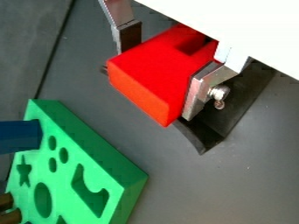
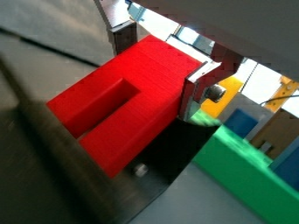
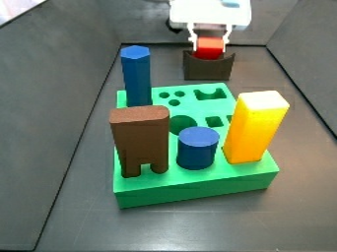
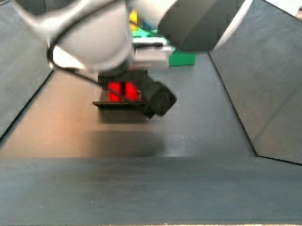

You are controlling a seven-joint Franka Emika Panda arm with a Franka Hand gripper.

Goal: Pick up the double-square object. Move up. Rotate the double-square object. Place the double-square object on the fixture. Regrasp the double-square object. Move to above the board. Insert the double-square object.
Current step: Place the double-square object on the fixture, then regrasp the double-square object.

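Observation:
The double-square object [image 1: 152,83] is a glossy red block with a stepped groove [image 2: 111,109]. It is held at a tilt at the dark fixture [image 3: 208,67], behind the board [image 3: 198,182]. My gripper [image 1: 163,61] is closed on it, one silver finger [image 1: 201,87] flat against one side and the other finger's dark pad [image 1: 126,35] at the opposite side. In a side view the red block [image 4: 123,91] is held at the fixture [image 4: 118,110] under my arm. The green board [image 1: 105,175] with shaped holes lies close by.
On the board stand a blue hexagonal column [image 3: 134,74], a brown arch block [image 3: 138,138], a short blue cylinder [image 3: 198,148] and a yellow block [image 3: 255,123]. Dark sloping walls [image 3: 79,118] close in the floor on both sides.

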